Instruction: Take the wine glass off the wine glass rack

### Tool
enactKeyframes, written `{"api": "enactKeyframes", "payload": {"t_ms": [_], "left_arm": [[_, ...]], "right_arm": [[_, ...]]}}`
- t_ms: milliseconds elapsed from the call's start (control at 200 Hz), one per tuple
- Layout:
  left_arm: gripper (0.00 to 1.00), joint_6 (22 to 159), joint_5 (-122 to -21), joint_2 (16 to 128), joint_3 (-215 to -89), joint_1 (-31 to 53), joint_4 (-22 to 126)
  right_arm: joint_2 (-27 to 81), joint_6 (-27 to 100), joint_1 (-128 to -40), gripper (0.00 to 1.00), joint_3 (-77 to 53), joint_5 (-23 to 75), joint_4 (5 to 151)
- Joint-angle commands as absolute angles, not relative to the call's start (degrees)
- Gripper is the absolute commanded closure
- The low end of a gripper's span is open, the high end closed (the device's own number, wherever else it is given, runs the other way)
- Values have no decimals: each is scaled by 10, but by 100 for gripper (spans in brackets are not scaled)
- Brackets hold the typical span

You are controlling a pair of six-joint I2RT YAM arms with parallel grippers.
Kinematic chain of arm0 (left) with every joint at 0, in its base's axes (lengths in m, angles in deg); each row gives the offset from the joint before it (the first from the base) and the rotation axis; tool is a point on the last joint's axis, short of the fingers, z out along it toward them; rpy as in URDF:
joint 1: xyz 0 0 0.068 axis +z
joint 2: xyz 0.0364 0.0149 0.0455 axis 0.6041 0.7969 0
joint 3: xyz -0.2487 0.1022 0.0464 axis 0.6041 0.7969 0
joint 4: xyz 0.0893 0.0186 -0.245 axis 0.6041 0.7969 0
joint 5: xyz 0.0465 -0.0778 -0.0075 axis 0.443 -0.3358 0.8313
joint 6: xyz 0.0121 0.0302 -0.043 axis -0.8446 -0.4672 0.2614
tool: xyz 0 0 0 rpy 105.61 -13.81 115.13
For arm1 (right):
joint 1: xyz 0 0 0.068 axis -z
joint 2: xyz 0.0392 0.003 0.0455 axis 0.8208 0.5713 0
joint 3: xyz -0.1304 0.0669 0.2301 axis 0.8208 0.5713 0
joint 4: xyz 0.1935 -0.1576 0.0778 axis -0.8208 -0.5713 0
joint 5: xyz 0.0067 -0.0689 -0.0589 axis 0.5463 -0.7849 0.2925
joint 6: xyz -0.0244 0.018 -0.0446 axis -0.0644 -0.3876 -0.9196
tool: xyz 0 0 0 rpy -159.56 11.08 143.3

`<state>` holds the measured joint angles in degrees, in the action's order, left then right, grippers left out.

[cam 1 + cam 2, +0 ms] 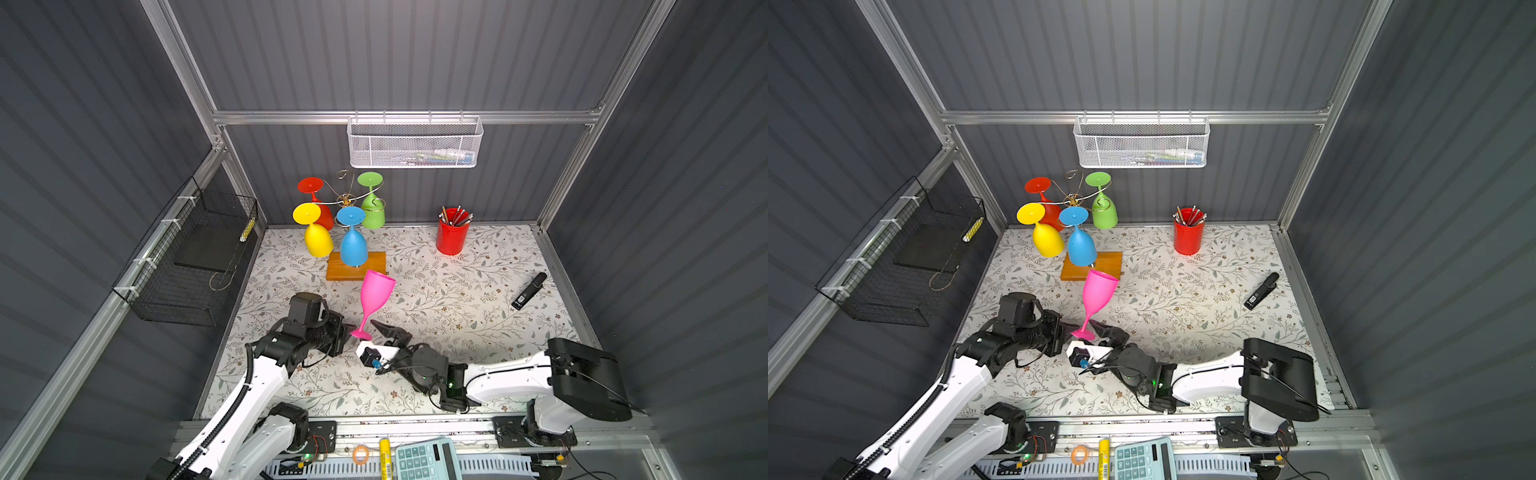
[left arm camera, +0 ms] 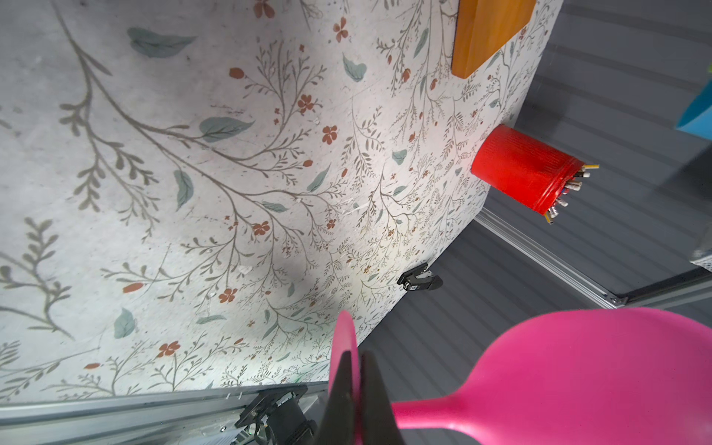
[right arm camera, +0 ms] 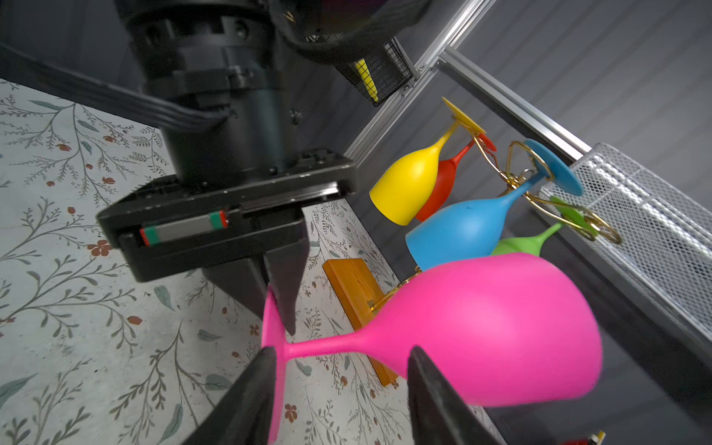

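Pink glass (image 1: 376, 291) is off the rack (image 1: 376, 266). It hangs just in front of the rack's wooden base, bowl up and tilted toward it, foot well above the desk (image 1: 457, 299). The foot does not touch the desk. Four other glasses hang on the wire arms; the blue glass (image 1: 353, 245) is nearest, its bowl near the pink rim in both top views. Left end effector (image 3: 279, 310) is clamped on the edge of the foot disc, jaws pinched flat to either face, plain in both wrist views. Right end effector (image 3: 342, 351) has its jaws apart, straddling the stem, one finger by the foot and one in front of the bowl; no grip seen. Judgement: removal is done in substance, and the step in hand is the right one clearing off so the left carries the glass alone. To do it well, draw the right back along its own finger line, jaws wide, so neither finger brushes stem or bowl. The left has only a thin rim of the foot, with the whole bowl as a lever above it, so the glass may pivot in the pinch. Hold the clamp firm, move slowly, no wrist twists. Bring the stem upright, steer away from the base and the blue glass, then lower until the foot sits flat on bare desk before letting go.
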<state>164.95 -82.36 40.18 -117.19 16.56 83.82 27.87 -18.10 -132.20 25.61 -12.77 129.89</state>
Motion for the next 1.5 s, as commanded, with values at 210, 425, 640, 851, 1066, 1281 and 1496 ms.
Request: {"api": "enactKeyframes", "payload": {"t_ms": [210, 425, 640, 851, 1066, 1281, 1496], "left_arm": [[100, 1602, -840, 422, -1087, 166, 611], [100, 1575, -870, 490, -1043, 167, 453], [100, 1508, -874, 522, -1045, 167, 394], [100, 1450, -876, 519, -1050, 167, 371], [100, 1421, -883, 526, -1038, 166, 327], [100, 1417, -892, 544, -1028, 166, 269], [100, 1421, -898, 561, -1024, 167, 242]], "right_arm": [[93, 117, -1265, 34, 203, -34, 859], [38, 243, -1179, 36, 112, 61, 678], [49, 333, -1110, 40, -2, 154, 553], [96, 390, -1085, 42, -102, 180, 464], [161, 412, -1081, 45, -199, 208, 411], [217, 407, -1081, 47, -259, 207, 375], [260, 395, -1081, 49, -301, 216, 359]]}}
